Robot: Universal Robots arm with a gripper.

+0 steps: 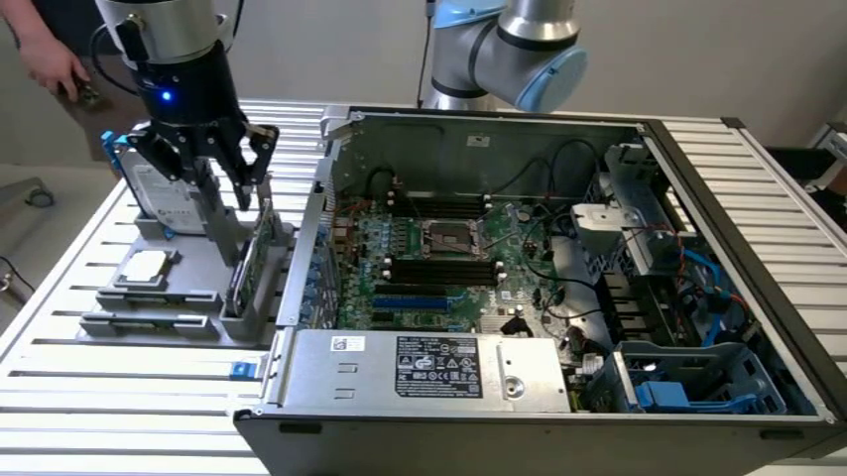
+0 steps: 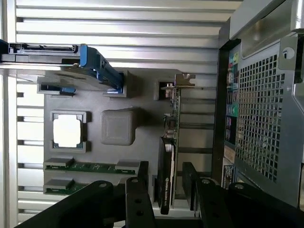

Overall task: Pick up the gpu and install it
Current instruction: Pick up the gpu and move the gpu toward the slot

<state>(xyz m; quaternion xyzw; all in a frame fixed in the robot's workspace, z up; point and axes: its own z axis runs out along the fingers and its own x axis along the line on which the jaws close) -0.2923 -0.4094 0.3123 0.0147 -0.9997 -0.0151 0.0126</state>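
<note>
Hovering over upright gpu (image 2: 167, 156), pincer (image 1: 228, 193) spread wide, card lined between jaws.

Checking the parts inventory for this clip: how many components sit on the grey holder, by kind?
gpu: 1
hard drive: 1
processor: 1
RAM sticks: 2
Total: 5

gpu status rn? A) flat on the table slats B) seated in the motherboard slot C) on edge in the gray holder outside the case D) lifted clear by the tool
C: the gpu stands on edge in the gray holder, with the open tool straddling it.
</note>
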